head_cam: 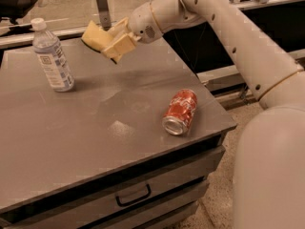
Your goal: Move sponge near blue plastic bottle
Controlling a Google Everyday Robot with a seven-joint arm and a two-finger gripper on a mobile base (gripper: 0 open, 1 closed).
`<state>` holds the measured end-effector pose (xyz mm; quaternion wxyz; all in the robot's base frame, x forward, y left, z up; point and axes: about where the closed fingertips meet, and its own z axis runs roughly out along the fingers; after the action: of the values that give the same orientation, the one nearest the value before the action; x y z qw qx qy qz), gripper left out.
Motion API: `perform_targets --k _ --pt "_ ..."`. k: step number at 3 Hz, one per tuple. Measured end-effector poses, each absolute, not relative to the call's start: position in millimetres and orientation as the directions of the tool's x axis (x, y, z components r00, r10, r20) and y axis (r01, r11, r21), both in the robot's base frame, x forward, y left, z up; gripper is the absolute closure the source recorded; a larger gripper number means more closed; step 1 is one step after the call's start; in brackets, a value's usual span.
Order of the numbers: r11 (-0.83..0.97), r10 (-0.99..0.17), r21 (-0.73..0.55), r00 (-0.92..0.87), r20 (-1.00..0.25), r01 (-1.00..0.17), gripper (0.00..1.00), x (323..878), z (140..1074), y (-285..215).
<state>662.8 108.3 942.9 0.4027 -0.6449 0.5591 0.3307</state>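
The gripper [110, 41], clamped on the pale yellow sponge [94, 34], holds it in the air above the back of the grey table [71, 142], apparently for carrying. The blue plastic bottle [52, 56] stands upright nearby to the left, not touching the sponge. A red soda can [181, 111] lies tipped near the table's front right corner.

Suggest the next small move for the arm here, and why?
Probably shift the tool left toward the blue plastic bottle, keeping its height for now. The tool hangs above the far side of the table, shut on the sponge, and open tabletop separates it from the upright bottle. The red can lies on its side off to the right, out of that path.
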Motion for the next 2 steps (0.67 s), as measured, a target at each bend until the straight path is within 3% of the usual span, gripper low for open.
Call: perform_targets --k 2 --pt "-0.129 -0.297 -0.141 0.174 -0.939 -0.982 1.0 653 927 131"
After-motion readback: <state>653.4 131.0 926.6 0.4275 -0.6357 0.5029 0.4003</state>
